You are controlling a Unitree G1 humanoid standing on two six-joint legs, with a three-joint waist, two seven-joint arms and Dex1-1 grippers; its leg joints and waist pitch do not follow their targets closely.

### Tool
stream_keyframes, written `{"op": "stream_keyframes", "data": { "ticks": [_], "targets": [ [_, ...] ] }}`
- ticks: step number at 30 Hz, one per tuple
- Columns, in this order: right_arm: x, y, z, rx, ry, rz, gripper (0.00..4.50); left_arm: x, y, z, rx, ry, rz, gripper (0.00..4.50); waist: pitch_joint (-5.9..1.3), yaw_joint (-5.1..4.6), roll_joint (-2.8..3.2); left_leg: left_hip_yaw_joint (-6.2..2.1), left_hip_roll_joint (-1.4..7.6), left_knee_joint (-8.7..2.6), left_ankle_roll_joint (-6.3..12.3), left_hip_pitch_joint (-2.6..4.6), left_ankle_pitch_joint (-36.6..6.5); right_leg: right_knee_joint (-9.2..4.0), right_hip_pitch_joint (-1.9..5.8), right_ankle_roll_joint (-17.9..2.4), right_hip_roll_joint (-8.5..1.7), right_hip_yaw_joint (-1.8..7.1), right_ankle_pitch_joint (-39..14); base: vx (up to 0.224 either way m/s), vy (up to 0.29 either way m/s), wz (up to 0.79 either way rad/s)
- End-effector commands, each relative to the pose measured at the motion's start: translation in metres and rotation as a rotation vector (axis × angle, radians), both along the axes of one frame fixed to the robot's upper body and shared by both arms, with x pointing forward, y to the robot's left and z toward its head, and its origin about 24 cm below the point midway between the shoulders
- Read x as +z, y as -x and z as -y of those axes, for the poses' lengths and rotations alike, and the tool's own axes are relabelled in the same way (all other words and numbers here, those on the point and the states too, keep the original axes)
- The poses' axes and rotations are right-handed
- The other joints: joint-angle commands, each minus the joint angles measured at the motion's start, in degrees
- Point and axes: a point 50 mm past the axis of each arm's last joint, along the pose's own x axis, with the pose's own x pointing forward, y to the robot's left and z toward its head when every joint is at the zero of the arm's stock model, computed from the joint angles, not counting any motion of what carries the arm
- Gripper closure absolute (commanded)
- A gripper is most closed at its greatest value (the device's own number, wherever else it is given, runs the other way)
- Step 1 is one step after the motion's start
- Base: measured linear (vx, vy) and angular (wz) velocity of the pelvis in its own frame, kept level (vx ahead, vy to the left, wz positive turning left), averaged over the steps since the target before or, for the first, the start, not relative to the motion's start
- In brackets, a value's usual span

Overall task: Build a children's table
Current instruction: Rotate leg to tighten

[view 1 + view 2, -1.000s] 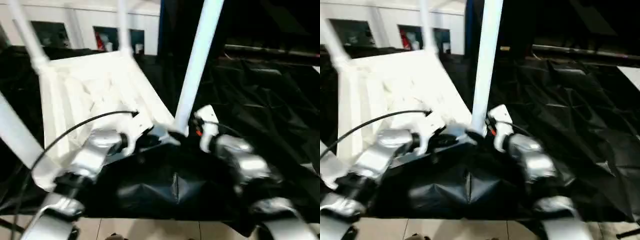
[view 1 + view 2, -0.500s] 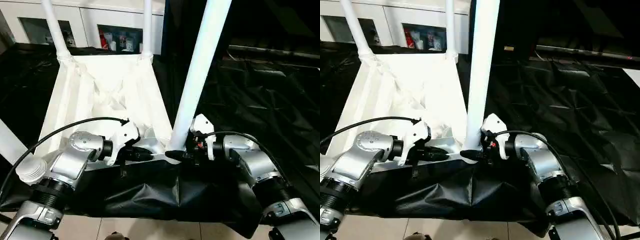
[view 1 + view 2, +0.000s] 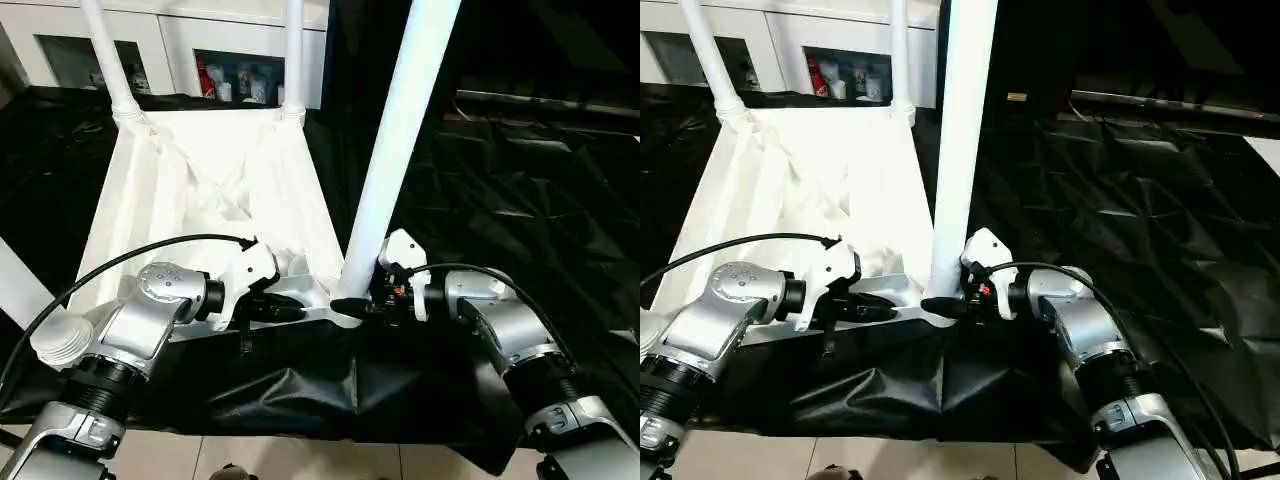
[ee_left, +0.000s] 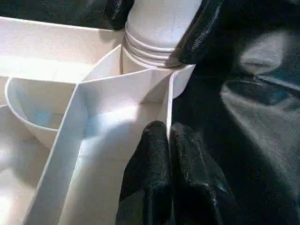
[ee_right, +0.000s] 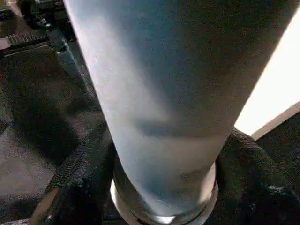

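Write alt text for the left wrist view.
Left gripper pinches a thin wall of the white table top beside a corner socket. A ribbed-ended leg stands in that socket, the right gripper's black fingers on either side.

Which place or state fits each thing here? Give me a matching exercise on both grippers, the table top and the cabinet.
1 left gripper
2 right gripper
3 table top
4 cabinet

A beyond the table's far end
B jaws around the near leg at its base
C underside up on the black sheet
D jaws shut on the top's near rim

Pairs: 1-D, 2-B, 3-C, 4-A
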Motion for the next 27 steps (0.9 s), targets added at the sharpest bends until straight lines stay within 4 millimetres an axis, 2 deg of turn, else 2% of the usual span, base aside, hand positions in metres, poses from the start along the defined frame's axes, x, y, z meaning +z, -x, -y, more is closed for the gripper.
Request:
{"op": "stream_keyframes", "data": {
  "ticks": [1, 3, 5, 7, 9, 11, 12, 14, 15, 17, 20, 21, 24, 25, 27],
  "targets": [
    [-0.005, -0.007, -0.001, -0.168, -0.037, -0.005, 1.84, -0.001, -0.004, 0.014, 0.016, 0.035, 0.011, 4.50, -3.19, -0.10, 0.12, -1.01, 2.23, -3.62, 0.84, 0.90, -13.37, -4.33, 2.36, -11.57, -3.97, 2.97, -13.30, 0.000, 0.000, 0.00],
    [-0.011, -0.009, -0.008, -0.271, -0.064, -0.023, 1.85, -0.002, -0.009, 0.020, 0.063, 0.036, 0.029, 4.50, -3.07, -0.30, 0.05, -1.29, 2.11, -3.84, -0.38, 0.83, -14.93, -4.69, 2.53, -10.21, -4.17, 2.86, -17.69, 0.000, 0.000, 0.00],
    [-0.019, -0.008, -0.025, -0.426, -0.113, -0.055, 1.85, -0.005, -0.016, 0.035, 0.133, 0.045, 0.053, 4.50, -2.95, -0.60, 0.14, -1.23, 2.21, -3.89, -0.98, 1.17, -16.17, -5.07, 1.96, -9.12, -4.10, 3.05, -19.42, 0.000, 0.000, 0.00],
    [-0.021, -0.007, -0.032, -0.480, -0.133, -0.074, 1.85, -0.006, -0.018, 0.042, 0.150, 0.058, 0.056, 4.50, -3.05, -0.60, 0.09, -1.37, 2.10, -3.97, -1.27, 1.17, -16.52, -5.14, 2.07, -8.50, -4.22, 3.00, -20.77, 0.000, 0.000, 0.00],
    [-0.022, -0.006, -0.037, -0.492, -0.141, -0.077, 1.85, -0.005, -0.018, 0.048, 0.157, 0.070, 0.057, 4.50, -3.09, -0.70, 0.16, -1.34, 2.14, -3.97, -1.15, 1.17, -16.48, -5.15, 2.00, -8.39, -4.14, 3.03, -20.19, 0.000, 0.000, 0.00],
    [-0.022, -0.002, -0.049, -0.461, -0.164, -0.082, 1.85, -0.004, -0.018, 0.058, 0.145, 0.094, 0.055, 4.50, -3.15, -0.66, 0.23, -1.28, 2.13, -3.97, -0.62, 0.99, -15.64, -4.90, 2.11, -8.59, -3.99, 3.04, -17.29, 0.000, 0.000, 0.00],
    [-0.020, 0.000, -0.052, -0.441, -0.177, -0.079, 1.85, -0.004, -0.018, 0.060, 0.135, 0.099, 0.054, 4.50, -3.13, -0.68, 0.44, -1.26, 2.11, -3.99, -0.53, 0.98, -15.64, -4.87, 2.11, -8.67, -3.96, 3.05, -16.89, 0.000, 0.000, 0.00],
    [-0.019, 0.000, -0.053, -0.432, -0.184, -0.077, 1.85, -0.004, -0.018, 0.061, 0.131, 0.100, 0.055, 4.50, -3.16, -0.62, 0.34, -1.17, 2.07, -3.91, -0.13, 0.95, -15.23, -4.86, 2.16, -8.88, -3.93, 3.07, -15.80, 0.000, 0.000, 0.00],
    [-0.016, 0.000, -0.051, -0.424, -0.205, -0.081, 1.85, -0.004, -0.017, 0.060, 0.125, 0.093, 0.056, 4.50, -3.20, -0.58, 0.41, -1.15, 2.05, -3.91, 0.01, 0.94, -14.98, -4.82, 2.24, -8.96, -3.92, 3.07, -15.44, 0.000, 0.000, 0.00],
    [-0.012, -0.001, -0.046, -0.406, -0.229, -0.079, 1.29, -0.005, -0.017, 0.056, 0.119, 0.080, 0.056, 4.50, -3.20, -0.53, 0.37, -1.17, 2.04, -3.91, 0.34, 0.91, -14.94, -4.85, 2.34, -8.96, -3.95, 3.07, -15.59, 0.000, 0.000, 0.00],
    [-0.004, -0.002, -0.035, -0.298, -0.187, -0.046, 1.11, -0.005, -0.015, 0.046, 0.107, 0.058, 0.048, 4.50, -3.28, -0.33, 0.40, -1.10, 2.09, -3.79, 0.90, 0.87, -14.05, -4.74, 2.42, -9.27, -3.94, 3.04, -14.28, 0.000, 0.000, 0.00],
    [-0.004, -0.002, -0.034, -0.294, -0.185, -0.045, 0.91, -0.005, -0.015, 0.045, 0.107, 0.057, 0.048, 4.50, -3.35, -0.26, 0.35, -1.10, 2.12, -3.76, 0.98, 0.90, -13.71, -4.68, 2.47, -9.37, -3.95, 3.01, -13.89, 0.000, 0.000, 0.00],
    [0.005, 0.001, -0.023, -0.153, -0.147, -0.019, 0.91, -0.005, -0.012, 0.035, 0.081, 0.044, 0.039, 4.50, -3.40, 0.05, 0.32, -1.03, 2.11, -3.57, 1.82, 0.69, -11.98, -4.29, 2.68, -10.20, -3.86, 2.93, -10.94, 0.000, 0.000, 0.00],
    [0.009, 0.005, -0.014, -0.057, -0.113, -0.016, 0.91, -0.004, -0.008, 0.029, 0.041, 0.048, 0.029, 4.50, -3.34, 0.02, 0.14, -0.96, 2.05, -3.53, 2.19, 0.67, -11.88, -4.33, 2.65, -10.21, -3.85, 2.93, -10.90, 0.000, 0.000, 0.00],
    [0.010, 0.008, -0.008, 0.004, -0.087, -0.022, 0.91, -0.003, -0.005, 0.024, 0.016, 0.047, 0.023, 4.50, -3.33, 0.14, 0.19, -1.01, 2.12, -3.51, 2.37, 0.68, -11.89, -4.33, 2.79, -10.14, -3.87, 2.89, -11.36, 0.000, 0.000, 0.00]
  ]
}}
